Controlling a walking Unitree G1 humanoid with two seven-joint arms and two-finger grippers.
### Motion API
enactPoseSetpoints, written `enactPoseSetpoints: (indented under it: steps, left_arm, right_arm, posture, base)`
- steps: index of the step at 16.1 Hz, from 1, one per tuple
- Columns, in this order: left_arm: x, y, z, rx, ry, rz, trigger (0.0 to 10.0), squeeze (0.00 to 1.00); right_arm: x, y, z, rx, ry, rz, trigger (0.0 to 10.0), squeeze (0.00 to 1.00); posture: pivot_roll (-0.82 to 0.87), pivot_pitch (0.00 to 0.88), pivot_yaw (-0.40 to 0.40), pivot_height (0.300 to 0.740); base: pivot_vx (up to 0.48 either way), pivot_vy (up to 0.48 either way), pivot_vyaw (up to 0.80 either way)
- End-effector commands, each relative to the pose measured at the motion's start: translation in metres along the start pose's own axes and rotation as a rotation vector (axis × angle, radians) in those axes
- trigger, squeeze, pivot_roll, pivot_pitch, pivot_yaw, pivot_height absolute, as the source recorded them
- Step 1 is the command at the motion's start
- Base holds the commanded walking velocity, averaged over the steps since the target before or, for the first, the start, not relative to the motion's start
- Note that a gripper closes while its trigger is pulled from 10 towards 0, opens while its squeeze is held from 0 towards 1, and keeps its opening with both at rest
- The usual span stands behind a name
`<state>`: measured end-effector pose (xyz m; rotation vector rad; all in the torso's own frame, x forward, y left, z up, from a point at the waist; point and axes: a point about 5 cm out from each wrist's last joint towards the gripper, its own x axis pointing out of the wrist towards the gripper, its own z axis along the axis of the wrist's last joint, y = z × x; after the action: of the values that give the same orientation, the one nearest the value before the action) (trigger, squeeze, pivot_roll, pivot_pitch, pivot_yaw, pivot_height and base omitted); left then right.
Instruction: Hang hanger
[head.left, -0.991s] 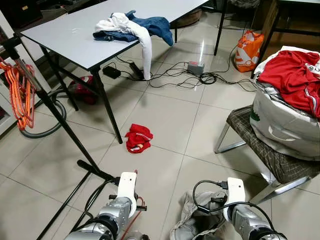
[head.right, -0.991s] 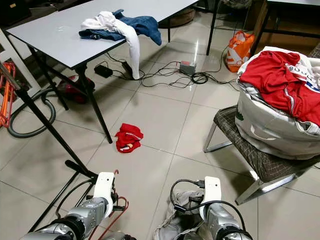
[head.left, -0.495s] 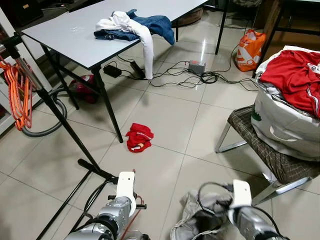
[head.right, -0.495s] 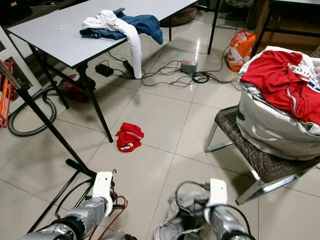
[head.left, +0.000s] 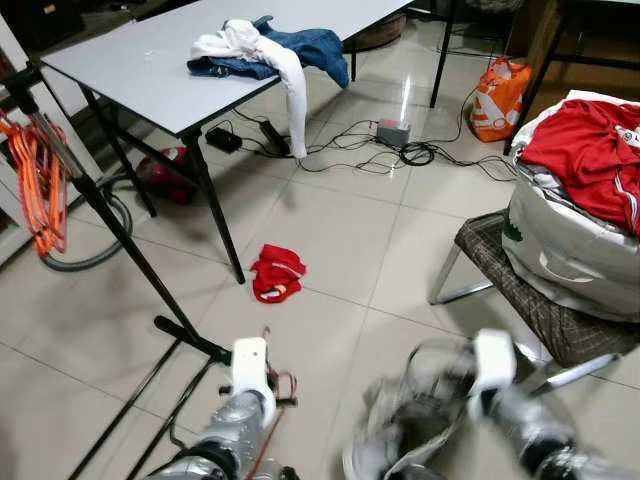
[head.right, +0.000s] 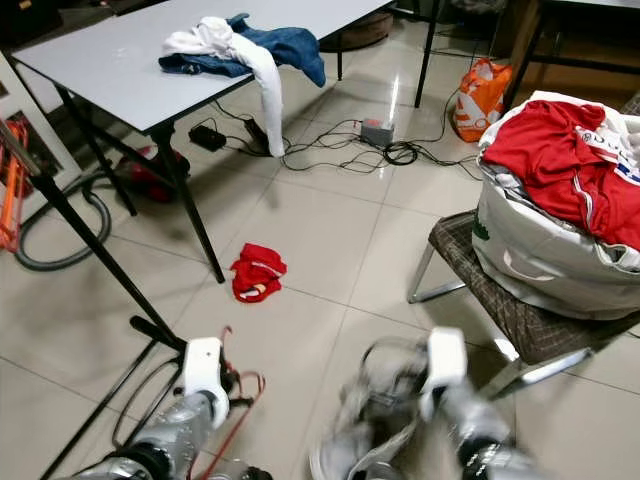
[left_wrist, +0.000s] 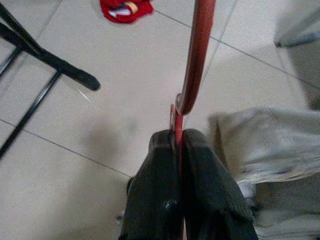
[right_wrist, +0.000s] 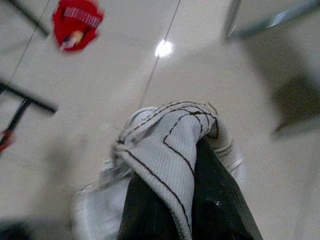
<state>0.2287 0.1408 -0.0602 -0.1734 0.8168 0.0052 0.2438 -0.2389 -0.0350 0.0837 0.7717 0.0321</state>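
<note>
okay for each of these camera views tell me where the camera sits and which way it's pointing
Left eye view: on the head, looking forward and down at the tiled floor, grey table and red cloth; both silver arms show.
Right eye view: same head, same scene, shifted slightly.
Left wrist view: along the left tool, shut on a red hanger.
Right wrist view: along the right tool, shut on a pale striped garment.
Shared: the red cloth lies in all four views.
</note>
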Motion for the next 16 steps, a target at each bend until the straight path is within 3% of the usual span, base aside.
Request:
enactPoseSetpoints:
  steps: [1, 2, 3, 4, 6, 8, 10, 12, 14, 16]
  left_arm:
    - [-0.003, 0.018, 0.04, -0.031, -0.138, 0.013, 10.0, 0.0]
    - [-0.002, 0.034, 0.035, -0.052, -0.122, 0.032, 10.0, 0.0]
    - [-0.003, 0.038, 0.036, -0.028, -0.153, 0.025, 10.0, 0.0]
    - [-0.007, 0.042, 0.057, 0.047, -0.251, -0.001, 10.0, 0.0]
    - [-0.035, 0.055, 0.119, 0.213, -0.477, -0.078, 10.0, 0.0]
    - [-0.065, 0.061, 0.159, 0.247, -0.585, -0.122, 10.0, 0.0]
    - [-0.092, 0.05, 0.19, 0.293, -0.683, -0.241, 10.0, 0.0]
    - [-0.118, 0.034, 0.21, 0.358, -0.747, -0.387, 10.0, 0.0]
    - [-0.134, 0.024, 0.225, 0.373, -0.769, -0.482, 10.0, 0.0]
    - [-0.14, 0.015, 0.232, 0.485, -0.72, -0.614, 10.0, 0.0]
  right_arm:
    - [-0.002, -0.01, 0.025, -0.044, -0.08, 0.0, 0.0, 0.0]
    - [-0.003, -0.017, 0.04, -0.042, -0.104, -0.002, 0.0, 0.0]
    - [-0.007, -0.025, 0.063, -0.059, -0.156, 0.032, 0.0, 0.0]
    - [-0.014, -0.032, 0.086, -0.092, -0.22, 0.084, 0.0, 0.0]
    - [-0.034, -0.045, 0.126, -0.141, -0.342, 0.133, 0.0, 0.0]
    - [-0.047, -0.043, 0.15, -0.15, -0.431, 0.158, 0.0, 0.0]
    - [-0.07, -0.025, 0.169, -0.19, -0.506, 0.263, 0.0, 0.0]
    - [-0.087, -0.015, 0.171, -0.269, -0.499, 0.354, 0.0, 0.0]
    - [-0.093, -0.014, 0.177, -0.281, -0.509, 0.373, 0.0, 0.0]
    - [-0.096, -0.012, 0.186, -0.301, -0.515, 0.369, 0.0, 0.0]
  posture:
    - [-0.09, 0.0, -0.006, 0.74]
    - [-0.09, 0.0, -0.026, 0.74]
    - [-0.09, 0.0, -0.077, 0.74]
    - [-0.09, 0.0, -0.085, 0.74]
    - [-0.07, 0.0, -0.084, 0.74]
    - [-0.06, 0.0, -0.072, 0.74]
    - [-0.07, 0.0, -0.05, 0.74]
    - [-0.08, 0.0, -0.031, 0.74]
    - [-0.08, 0.0, -0.013, 0.74]
    - [-0.09, 0.0, -0.003, 0.74]
  base:
    - [0.0, 0.0, 0.0]
    - [0.0, 0.0, 0.0]
    - [0.0, 0.0, 0.0]
    - [0.0, 0.0, 0.0]
    - [0.0, 0.0, 0.0]
    - [0.0, 0.0, 0.0]
    - [0.0, 0.0, 0.0]
    - [0.0, 0.0, 0.0]
    - [0.0, 0.0, 0.0]
    - [0.0, 0.0, 0.0]
